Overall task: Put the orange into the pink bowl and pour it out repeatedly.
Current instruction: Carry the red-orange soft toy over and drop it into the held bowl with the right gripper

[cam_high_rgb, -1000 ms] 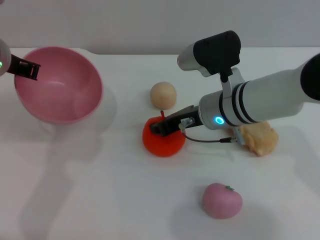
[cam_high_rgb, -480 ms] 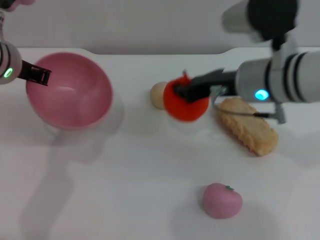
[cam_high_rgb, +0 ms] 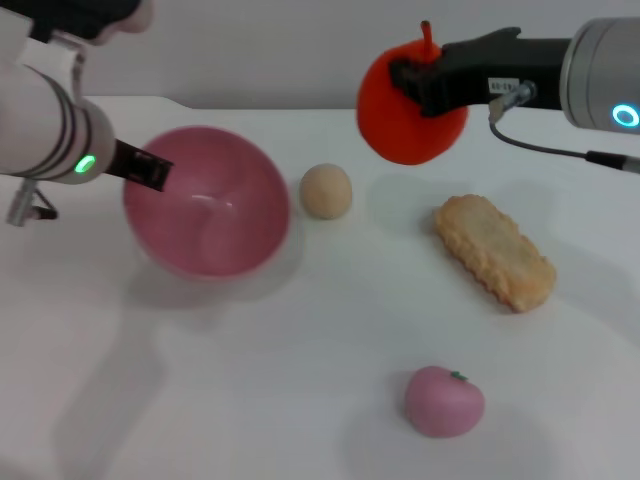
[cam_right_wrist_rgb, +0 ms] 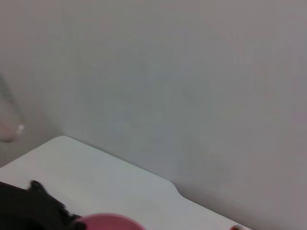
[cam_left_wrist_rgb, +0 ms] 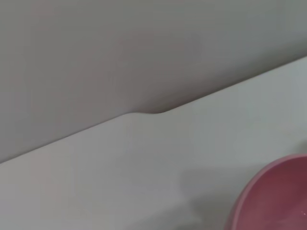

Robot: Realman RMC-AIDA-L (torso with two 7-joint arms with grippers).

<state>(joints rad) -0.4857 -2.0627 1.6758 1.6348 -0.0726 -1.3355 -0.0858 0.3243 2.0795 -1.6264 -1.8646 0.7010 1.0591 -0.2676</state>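
The orange [cam_high_rgb: 405, 112], bright orange-red with a small stem nub, hangs high above the table's back, right of the middle, held in my right gripper [cam_high_rgb: 408, 82], which is shut on it. The pink bowl [cam_high_rgb: 210, 205] is left of the middle, tilted with its opening toward me. My left gripper [cam_high_rgb: 150, 172] is shut on the bowl's left rim and holds it. The bowl's rim also shows in the left wrist view [cam_left_wrist_rgb: 273, 196] and in the right wrist view [cam_right_wrist_rgb: 108, 222]. The bowl is empty.
A beige ball [cam_high_rgb: 326, 190] lies just right of the bowl. A tan biscuit-like toy [cam_high_rgb: 494, 251] lies at the right. A small pink peach-like toy [cam_high_rgb: 444, 400] lies near the front. The white table [cam_high_rgb: 300, 350] meets a grey wall behind.
My right gripper has lifted the orange from the table up and toward the back right. My left gripper has carried the pink bowl rightward, toward the middle.
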